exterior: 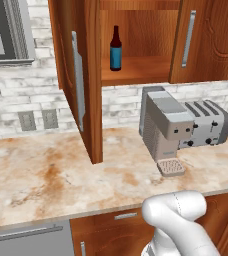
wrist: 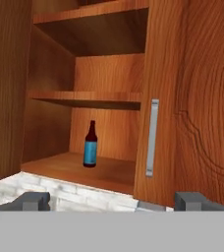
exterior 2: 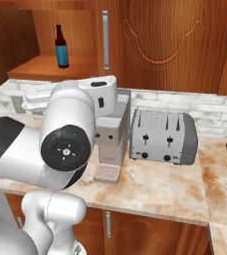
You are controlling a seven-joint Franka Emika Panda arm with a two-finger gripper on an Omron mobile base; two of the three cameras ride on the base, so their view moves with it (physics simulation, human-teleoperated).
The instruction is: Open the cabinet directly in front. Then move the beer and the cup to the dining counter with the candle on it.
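Brown glass up top: your beer (exterior: 115, 49) stands upright on the cabinet's (exterior: 136, 70) bottom shelf, upper middle of the left base view, left door (exterior: 78, 80) swung wide. In the hand view your gripper (wrist: 112, 201) sits bottom centre, fingers (wrist: 34, 201) spread apart, nothing held, bottle well beyond. Coffee machine (exterior: 163, 127) and toaster (exterior: 208, 122) sit lower right.

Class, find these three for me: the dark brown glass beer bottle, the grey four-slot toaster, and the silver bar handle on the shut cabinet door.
Dark brown glass beer bottle (exterior: 116, 52): left base view, blue label.
Grey four-slot toaster (exterior 2: 163, 137): right base view, front face.
Silver bar handle (wrist: 152, 138): hand view, mid-bar.
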